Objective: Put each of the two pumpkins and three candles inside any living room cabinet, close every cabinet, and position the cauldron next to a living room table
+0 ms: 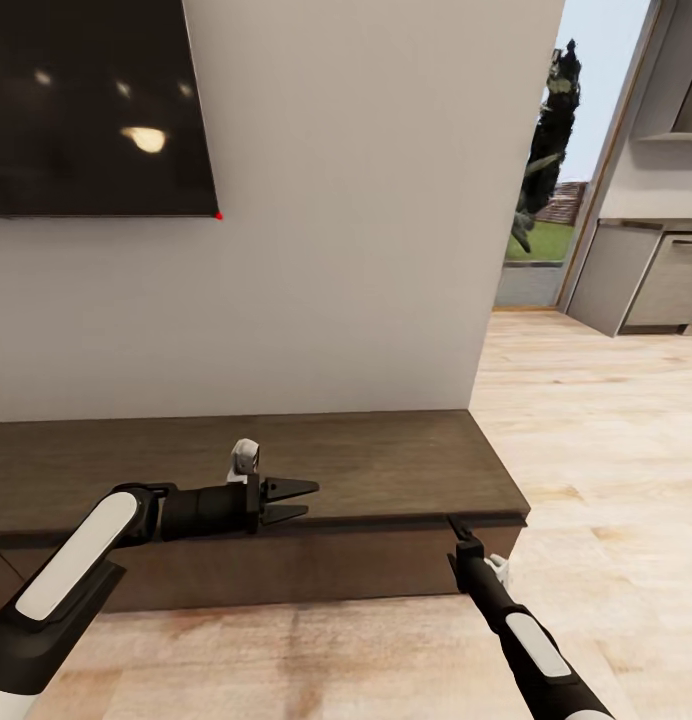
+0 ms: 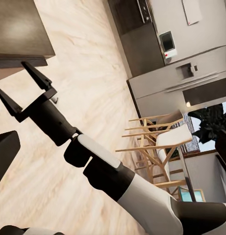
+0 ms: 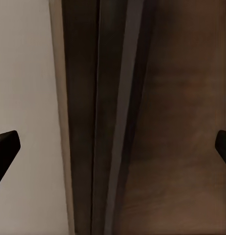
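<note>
The long dark brown cabinet [image 1: 386, 465] runs along the white wall under the TV, and its front looks flush beneath the top. My left gripper [image 1: 291, 501] hovers open over the cabinet's front edge, nothing between its fingers. My right gripper [image 1: 457, 541] is open at the cabinet's right front corner, close to the top lip. The left wrist view shows that right gripper [image 2: 22, 88] with its fingers spread beside the cabinet corner [image 2: 19, 29]. In the right wrist view the cabinet's edge [image 3: 117, 122] sits close between the wide-open fingertips [image 3: 5, 147]. Pumpkins, candles, cauldron and table are out of view.
A black TV [image 1: 86, 100] hangs above the cabinet. The wall ends at the right, where pale wood floor [image 1: 606, 450] leads to grey kitchen counters [image 1: 646, 280]. Wooden chairs [image 2: 157, 142] and a fridge [image 2: 191, 73] stand further off.
</note>
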Robot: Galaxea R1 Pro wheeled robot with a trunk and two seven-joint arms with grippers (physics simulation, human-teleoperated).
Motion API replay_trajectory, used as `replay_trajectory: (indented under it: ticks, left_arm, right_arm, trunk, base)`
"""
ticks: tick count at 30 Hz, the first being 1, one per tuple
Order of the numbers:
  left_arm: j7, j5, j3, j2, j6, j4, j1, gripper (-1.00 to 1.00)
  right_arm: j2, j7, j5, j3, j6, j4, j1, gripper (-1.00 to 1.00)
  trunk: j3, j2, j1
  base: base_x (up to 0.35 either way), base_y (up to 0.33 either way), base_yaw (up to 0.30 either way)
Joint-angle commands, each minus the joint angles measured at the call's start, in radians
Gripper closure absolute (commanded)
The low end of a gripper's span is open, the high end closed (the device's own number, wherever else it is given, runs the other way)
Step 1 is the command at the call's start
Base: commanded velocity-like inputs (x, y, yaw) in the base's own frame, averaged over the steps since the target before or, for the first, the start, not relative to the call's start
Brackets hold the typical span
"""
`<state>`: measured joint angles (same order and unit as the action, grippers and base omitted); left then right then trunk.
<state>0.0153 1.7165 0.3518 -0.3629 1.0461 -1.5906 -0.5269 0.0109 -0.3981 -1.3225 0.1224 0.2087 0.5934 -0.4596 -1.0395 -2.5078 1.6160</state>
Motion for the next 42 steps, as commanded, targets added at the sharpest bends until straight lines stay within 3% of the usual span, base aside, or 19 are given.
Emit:
replay_trajectory:
  ticks: [1,42]
  left_arm:
    - [0.002,0.003,0.001,-0.001,0.001,0.0,-0.001,-1.0]
    - [0.002,0.003,0.001,-0.001,0.001,0.0,-0.001,-1.0]
  right_arm:
    - [0.0,-0.002,-0.009,0.003,0.01,-0.001,-0.001,-1.0]
    - [0.001,-0.002,-0.009,0.002,0.011,-0.005,-0.001,-1.0]
  trunk:
    - [-0.001,0.0,0.0]
    - [-0.001,0.0,0.0]
  base:
    - [0.0,0.0,0.0]
    - [0.039,0.0,0.0]
